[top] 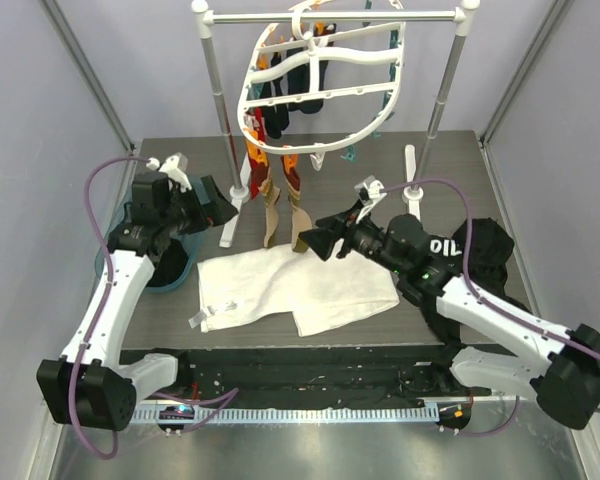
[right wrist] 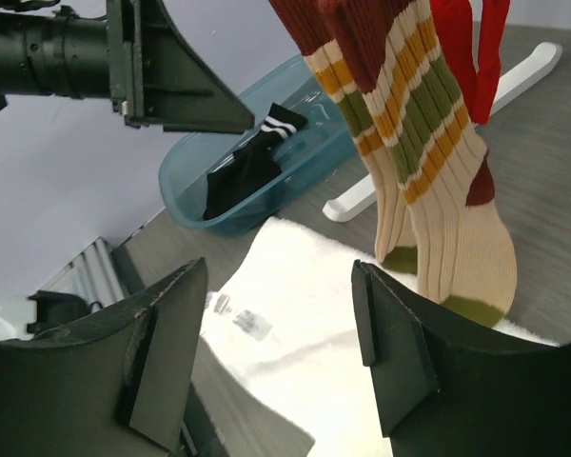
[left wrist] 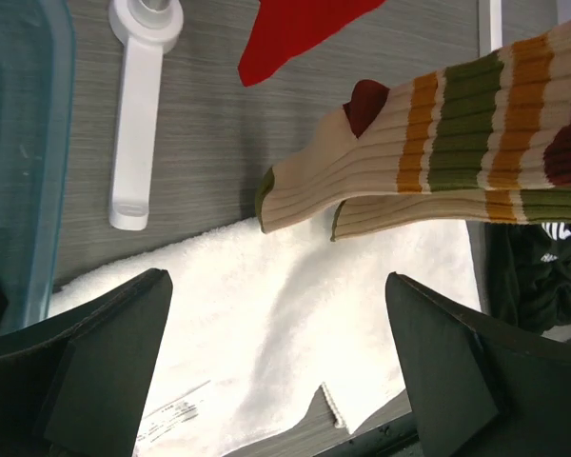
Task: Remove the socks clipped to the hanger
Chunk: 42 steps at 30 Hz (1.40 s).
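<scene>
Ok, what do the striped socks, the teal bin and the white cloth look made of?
Striped socks: matte knit fabric; vertical ribs show. Teal bin: smooth, translucent, tinted wall, probably plastic. White cloth: soft fuzzy pile, likely terry or fleece.

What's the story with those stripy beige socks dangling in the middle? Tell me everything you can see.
The striped socks are a ribbed knit pair, cream with orange and olive bands, maroon heels and upper legs, and olive toes. They hang side by side, toes down, from the white hanger, next to a red sock and above the white cloth. Whether their toes touch the cloth is unclear.
</scene>
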### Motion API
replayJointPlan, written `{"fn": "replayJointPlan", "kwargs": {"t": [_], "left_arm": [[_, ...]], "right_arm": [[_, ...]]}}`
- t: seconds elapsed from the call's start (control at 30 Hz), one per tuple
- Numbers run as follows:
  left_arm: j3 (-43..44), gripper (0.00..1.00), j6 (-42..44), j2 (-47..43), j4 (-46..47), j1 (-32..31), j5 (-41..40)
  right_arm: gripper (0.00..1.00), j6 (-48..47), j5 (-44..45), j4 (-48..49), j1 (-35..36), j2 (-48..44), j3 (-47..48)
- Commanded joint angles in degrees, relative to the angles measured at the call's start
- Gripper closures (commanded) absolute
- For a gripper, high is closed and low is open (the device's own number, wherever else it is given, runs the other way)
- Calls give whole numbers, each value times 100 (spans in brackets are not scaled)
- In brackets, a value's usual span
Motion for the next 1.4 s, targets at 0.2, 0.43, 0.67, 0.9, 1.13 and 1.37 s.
{"fn": "replayJointPlan", "kwargs": {"t": [0.2,0.43,0.67,0.9,1.13,1.37], "left_arm": [[-368,0,-15,-456,835,-132,1260],[-509,0,-112,-650,1037,-176,1330],[-509,0,-130,-641,1055,-202,1348],[-535,0,-77,-712,1064,-264,1348],[-561,0,-33,-843,1143,-360,1374],[-632,0,20,-984,1336,-641,1602]], "right_arm": [[34,-911,1388,2077,315,1510,383],[40,-815,1458,2648,385,2381,665],[42,-718,1730,2913,517,2926,876],[83,-709,2355,2799,649,3094,1087],[99,-226,2135,2175,693,2322,1078],[99,29,1872,1876,877,1697,955]]}}
